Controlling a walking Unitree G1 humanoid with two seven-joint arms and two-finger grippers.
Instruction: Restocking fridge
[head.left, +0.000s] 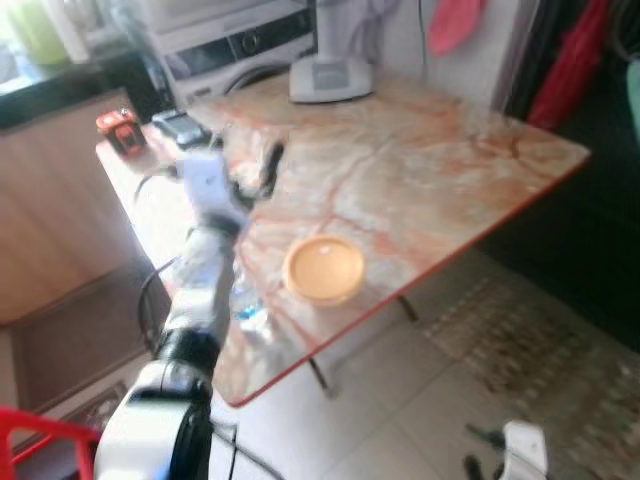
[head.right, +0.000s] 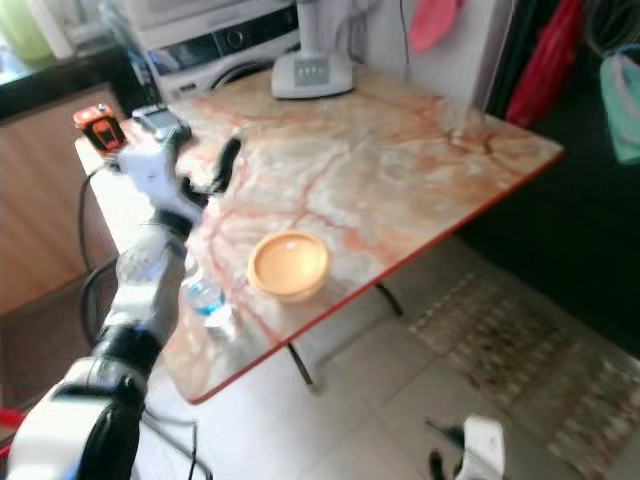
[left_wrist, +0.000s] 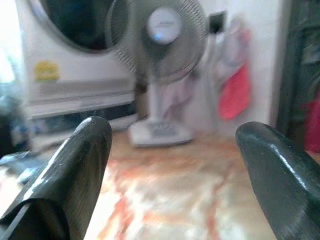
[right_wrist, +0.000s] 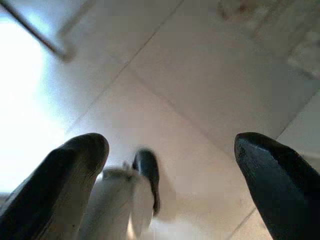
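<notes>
A clear water bottle (head.right: 205, 296) with a blue label stands near the front edge of the marble-patterned table (head.left: 430, 170), partly hidden behind my left forearm. Beside it sits a shallow orange bowl (head.left: 323, 270). My left gripper (head.left: 250, 160) is raised over the table's left part, beyond the bottle, open with nothing between its fingers (left_wrist: 75, 170). The right gripper (head.left: 480, 450) hangs low over the tiled floor at the lower right, also open and empty, as the right wrist view's fingers (right_wrist: 65, 180) show.
A white fan (head.left: 330, 75) stands at the table's far edge before a washing machine (head.left: 240, 40). An orange-black gadget (head.left: 122, 130) and a dark device (head.left: 180, 127) lie on the far left corner. A rug (head.left: 530, 340) covers the floor to the right. Red cloths (head.left: 575, 60) hang behind.
</notes>
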